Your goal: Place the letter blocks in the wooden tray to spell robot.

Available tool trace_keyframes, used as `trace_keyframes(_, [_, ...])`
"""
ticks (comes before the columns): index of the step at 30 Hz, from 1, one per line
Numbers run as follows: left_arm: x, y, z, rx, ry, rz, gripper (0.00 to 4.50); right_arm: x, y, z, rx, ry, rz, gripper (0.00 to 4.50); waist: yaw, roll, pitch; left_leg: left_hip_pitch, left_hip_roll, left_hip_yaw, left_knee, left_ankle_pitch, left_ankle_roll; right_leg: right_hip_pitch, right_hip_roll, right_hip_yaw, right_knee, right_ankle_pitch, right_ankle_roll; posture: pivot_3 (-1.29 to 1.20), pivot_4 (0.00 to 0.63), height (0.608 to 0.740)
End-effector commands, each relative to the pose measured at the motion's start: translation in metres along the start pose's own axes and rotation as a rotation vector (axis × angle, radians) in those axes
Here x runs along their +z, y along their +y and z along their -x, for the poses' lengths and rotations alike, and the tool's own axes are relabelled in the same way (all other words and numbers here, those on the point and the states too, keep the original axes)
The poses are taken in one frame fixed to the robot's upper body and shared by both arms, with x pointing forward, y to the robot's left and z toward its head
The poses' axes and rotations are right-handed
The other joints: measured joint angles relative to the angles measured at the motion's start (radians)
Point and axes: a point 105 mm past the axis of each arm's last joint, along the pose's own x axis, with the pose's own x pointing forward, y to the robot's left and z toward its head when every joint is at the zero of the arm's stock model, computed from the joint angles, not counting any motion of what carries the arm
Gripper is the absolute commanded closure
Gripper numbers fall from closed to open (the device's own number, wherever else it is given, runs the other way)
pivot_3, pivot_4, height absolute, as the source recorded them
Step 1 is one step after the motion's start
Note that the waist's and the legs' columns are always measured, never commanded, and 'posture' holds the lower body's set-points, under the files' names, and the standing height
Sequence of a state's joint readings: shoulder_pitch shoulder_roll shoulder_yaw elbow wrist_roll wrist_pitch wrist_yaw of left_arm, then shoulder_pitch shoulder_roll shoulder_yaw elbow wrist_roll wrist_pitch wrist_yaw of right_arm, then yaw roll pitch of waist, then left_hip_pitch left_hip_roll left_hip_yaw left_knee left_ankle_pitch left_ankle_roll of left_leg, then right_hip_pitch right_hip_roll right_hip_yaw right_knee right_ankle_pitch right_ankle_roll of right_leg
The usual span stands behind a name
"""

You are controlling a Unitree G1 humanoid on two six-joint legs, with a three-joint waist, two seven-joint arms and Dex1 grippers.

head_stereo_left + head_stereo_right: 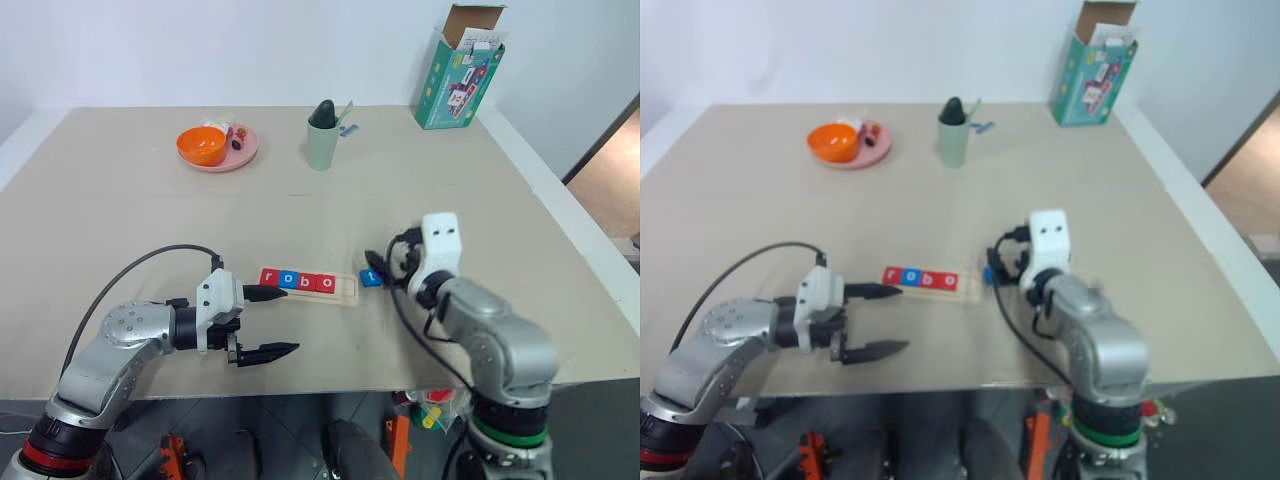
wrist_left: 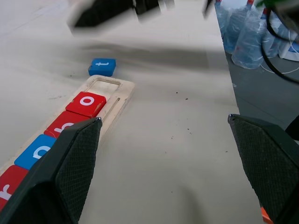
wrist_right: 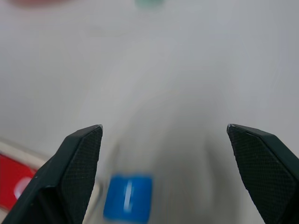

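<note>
The left gripper (image 1: 268, 322) hovered at the near left end of the wooden tray (image 1: 344, 292), jaws wide apart and empty. Four letter blocks sat in the tray, reading r (image 1: 269, 277), o (image 1: 288, 279), b (image 1: 306, 281), o (image 1: 325, 283); its rightmost slot lay bare. The blue t block (image 1: 371, 277) rested on the table just beyond that end. The right gripper (image 3: 163, 168) hung above it, jaws spread, holding nothing. By my judgement, only the t remained to be seated.

four tiles (image 2: 70, 126) in tray (image 2: 114, 95), blue t (image 2: 102, 66) beside
</note>
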State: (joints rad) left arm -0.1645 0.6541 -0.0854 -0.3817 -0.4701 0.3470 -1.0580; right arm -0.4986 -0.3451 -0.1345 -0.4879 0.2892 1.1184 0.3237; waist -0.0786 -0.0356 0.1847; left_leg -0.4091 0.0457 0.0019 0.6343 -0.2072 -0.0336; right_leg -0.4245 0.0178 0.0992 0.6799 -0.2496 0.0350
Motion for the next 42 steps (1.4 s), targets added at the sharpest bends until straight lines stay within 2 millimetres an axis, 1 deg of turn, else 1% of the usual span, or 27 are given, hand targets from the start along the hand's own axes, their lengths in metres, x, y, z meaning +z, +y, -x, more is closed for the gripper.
trace_keyframes(1, [0.009,0.000,-0.002,-0.019,-0.023,-0.045,0.00,0.009,0.009,-0.001,0.359,0.007,0.203,0.03,0.000,0.000,0.000,0.000,0.000,0.000,0.000,0.000,0.000,0.000,0.000,0.000,0.000,0.000,0.000,0.00,0.150,0.740])
trace_keyframes(3, [0.011,0.000,-0.003,-0.018,-0.038,-0.048,0.00,-0.004,0.009,-0.001,0.540,0.057,0.329,0.03,0.001,-0.001,0.000,0.001,0.000,0.000,-0.001,-0.001,0.002,0.002,0.000,-0.001,-0.003,-0.001,-0.002,0.00,0.150,0.740])
trace_keyframes(5, [0.014,0.001,-0.004,-0.012,-0.059,-0.052,0.00,-0.019,0.007,-0.001,0.702,0.104,0.436,0.03,0.000,-0.001,0.000,0.002,0.000,0.000,0.000,-0.003,0.006,0.003,0.000,-0.001,-0.003,0.000,0.000,0.00,0.150,0.740])
trace_keyframes(7, [0.015,0.000,-0.005,-0.011,-0.065,-0.058,0.00,-0.029,0.001,-0.005,0.793,0.126,0.504,0.03,-0.001,-0.001,0.000,0.001,0.001,0.000,0.000,-0.005,0.008,0.002,0.001,-0.001,-0.003,-0.001,0.000,0.00,0.150,0.740])
trace_keyframes(12, [0.016,-0.001,-0.005,0.002,-0.063,-0.066,0.00,-0.043,-0.008,-0.016,0.917,0.160,0.593,0.03,-0.003,0.000,0.001,0.001,0.001,0.000,0.000,-0.006,0.010,0.002,0.002,0.000,-0.003,-0.001,0.000,0.00,0.150,0.740])
trace_keyframes(16, [0.015,-0.002,-0.001,0.030,-0.051,-0.067,0.00,-0.042,-0.014,-0.028,0.931,0.151,0.576,0.03,-0.002,0.000,0.001,0.001,0.001,0.001,0.001,-0.006,0.010,0.002,0.001,0.001,-0.003,-0.001,0.000,0.00,0.150,0.740])
trace_keyframes(18, [0.014,-0.003,0.000,0.036,-0.046,-0.065,0.00,-0.045,-0.014,-0.029,0.950,0.155,0.585,0.03,0.000,0.000,0.001,0.001,0.001,0.000,0.001,-0.006,0.010,0.002,0.001,0.000,-0.002,-0.001,0.000,0.00,0.150,0.740])
trace_keyframes(21, [0.013,-0.003,0.002,0.047,-0.039,-0.065,0.00,-0.051,-0.012,-0.031,0.970,0.157,0.582,0.81,0.001,0.000,0.001,0.001,0.000,0.000,0.001,-0.006,0.010,0.003,0.000,0.000,-0.002,-0.001,-0.001,0.00,0.150,0.740])
trace_keyframes(29, [0.013,-0.004,0.004,0.056,-0.028,-0.065,0.00,-0.059,-0.014,-0.035,0.966,0.160,0.578,0.81,0.001,0.001,0.001,0.002,0.000,0.000,0.003,-0.006,0.010,0.003,0.000,0.000,0.000,-0.001,-0.001,0.00,0.150,0.740])
trace_keyframes(30, [0.013,-0.004,0.004,0.056,-0.027,-0.065,0.00,-0.059,-0.014,-0.036,0.963,0.157,0.571,1.12,0.001,0.001,0.001,0.002,0.000,0.000,0.003,-0.006,0.010,0.003,0.000,0.000,0.000,-0.001,-0.001,0.00,0.150,0.740])
trace_keyframes(31, [0.013,-0.004,0.004,0.056,-0.027,-0.065,0.00,-0.059,-0.014,-0.036,0.960,0.154,0.563,1.32,0.001,0.001,0.001,0.002,0.000,0.000,0.003,-0.006,0.010,0.003,0.000,0.000,0.000,-0.001,-0.001,0.00,0.150,0.740])
trace_keyframes(36, [0.013,-0.005,0.002,0.050,-0.026,-0.064,0.00,-0.059,-0.016,-0.035,0.956,0.152,0.536,3.05,0.001,0.001,0.001,0.002,0.000,0.000,0.003,-0.005,0.009,0.003,0.000,0.000,0.001,0.000,-0.001,0.00,0.150,0.740])
trace_keyframes(37, [0.013,-0.004,0.002,0.049,-0.026,-0.063,0.00,-0.059,-0.017,-0.035,0.959,0.155,0.533,3.29,0.001,0.001,0.001,0.002,0.000,0.000,0.003,-0.005,0.009,0.003,0.000,0.000,0.001,0.000,-0.001,0.00,0.150,0.740])
trace_keyframes(42, [0.012,-0.004,0.001,0.044,-0.024,-0.061,0.00,-0.060,-0.019,-0.030,0.978,0.168,0.532,3.29,0.001,0.001,0.001,0.002,0.000,0.000,0.004,-0.005,0.009,0.004,0.000,0.000,0.001,0.000,0.000,0.00,0.150,0.740])
